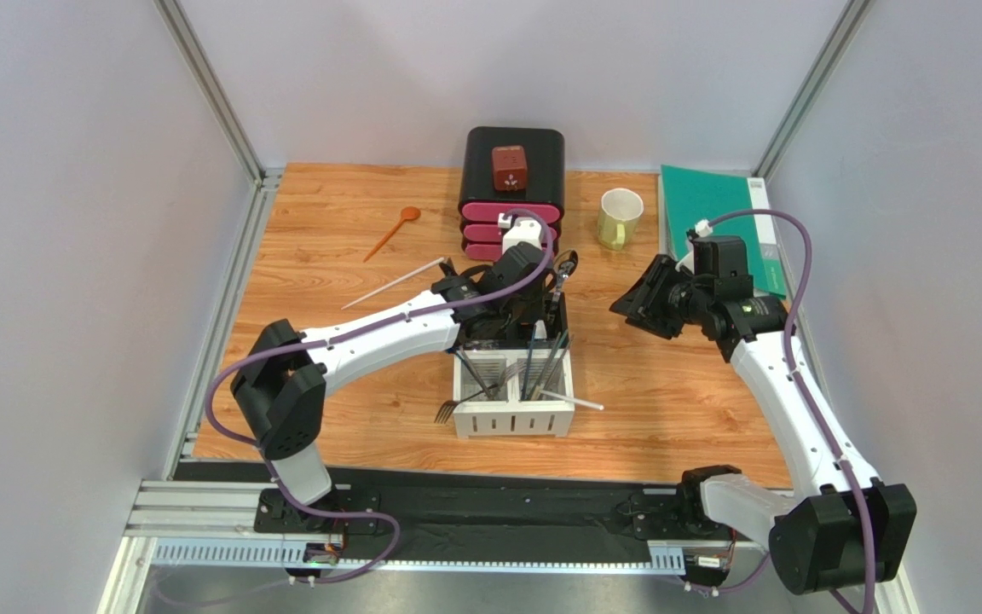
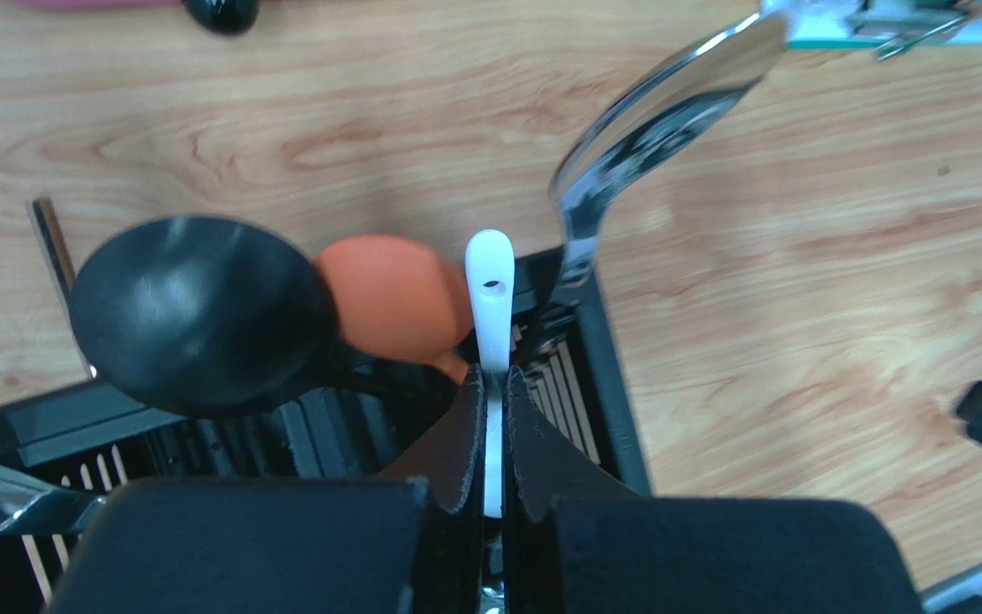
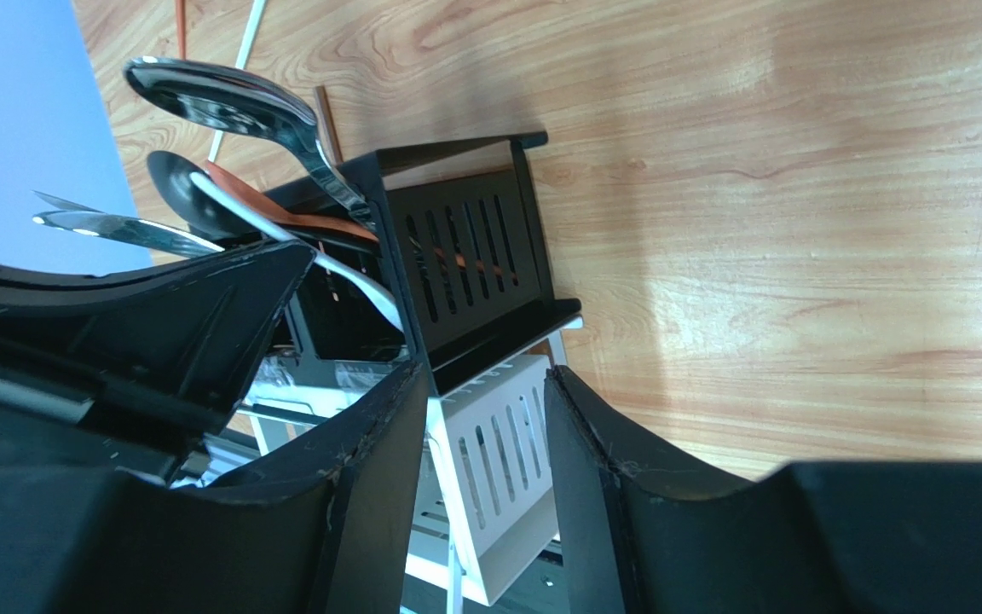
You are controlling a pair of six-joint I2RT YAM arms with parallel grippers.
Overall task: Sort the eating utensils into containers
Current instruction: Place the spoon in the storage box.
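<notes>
Here, the left gripper (image 2: 494, 399) is closed on a white plastic utensil (image 2: 489, 275). The utensil is pinched between both pads, its long axis slanting across the fingers and its holed end projecting past the tips. Directly beyond the tips lies a black compartment (image 2: 605, 371) of the caddy (image 1: 515, 420), where a black spoon (image 2: 195, 314), an orange spoon (image 2: 394, 297) and a metal spoon (image 2: 663, 109) stand. On this evidence, the coming move is a release along that axis into the compartment. The right gripper (image 3: 477, 384), jaws apart and empty, stands to the right of the caddy; the left arm is nearer.
</notes>
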